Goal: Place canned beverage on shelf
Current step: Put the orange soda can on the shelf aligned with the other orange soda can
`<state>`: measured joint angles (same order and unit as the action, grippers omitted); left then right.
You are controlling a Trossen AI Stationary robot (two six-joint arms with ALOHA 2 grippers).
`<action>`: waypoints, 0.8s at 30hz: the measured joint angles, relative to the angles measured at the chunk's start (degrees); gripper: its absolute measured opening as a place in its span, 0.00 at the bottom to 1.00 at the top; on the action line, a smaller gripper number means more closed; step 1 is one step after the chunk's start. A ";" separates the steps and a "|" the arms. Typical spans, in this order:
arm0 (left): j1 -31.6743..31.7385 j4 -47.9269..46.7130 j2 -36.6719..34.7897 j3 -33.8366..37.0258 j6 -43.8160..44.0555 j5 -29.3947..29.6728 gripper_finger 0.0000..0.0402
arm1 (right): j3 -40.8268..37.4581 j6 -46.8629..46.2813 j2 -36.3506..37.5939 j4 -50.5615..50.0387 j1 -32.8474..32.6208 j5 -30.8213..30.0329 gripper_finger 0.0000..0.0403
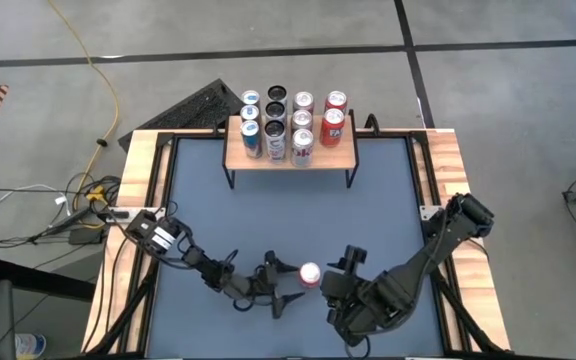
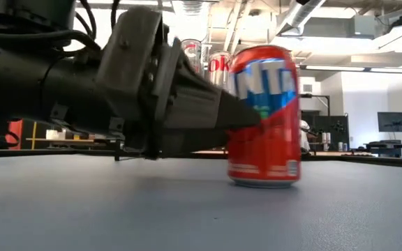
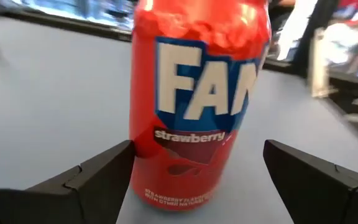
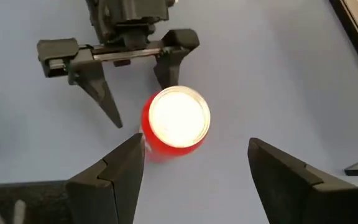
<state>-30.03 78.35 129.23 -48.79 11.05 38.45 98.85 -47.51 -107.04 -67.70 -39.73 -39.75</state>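
- Near the table's front edge, the red can (image 1: 309, 274) stands upright on the blue mat (image 1: 288, 215).
- Left gripper (image 1: 285, 284) spread wide, one finger (image 4: 166, 62) just beside the can.
- Right gripper (image 4: 194, 165) hovers above it, jaws apart, holding nothing.
- Shelf (image 1: 290, 150) at the back, packed with cans.

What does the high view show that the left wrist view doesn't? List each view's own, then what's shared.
High view only: the shelf with cans on it, both arms, and the open right gripper beside the red can.
Left wrist view only: the can's label with the word "strawberry".
Both: the red can upright on the table, at the open left gripper.
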 joint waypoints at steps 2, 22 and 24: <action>0.50 -0.33 0.00 -0.19 2.61 -3.73 0.85 | 0.00 0.00 0.00 0.10 -0.13 0.02 0.66; 3.17 -8.39 0.07 -5.12 7.05 -16.38 0.85 | 0.02 9.92 0.00 6.16 7.46 24.65 0.66; 3.68 -8.37 0.07 -5.12 7.65 -17.32 0.85 | 0.02 10.05 0.00 6.20 7.63 24.67 0.66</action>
<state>-26.35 69.98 129.29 -53.91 18.70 21.13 98.87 -37.46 -107.04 -61.50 -32.10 -15.07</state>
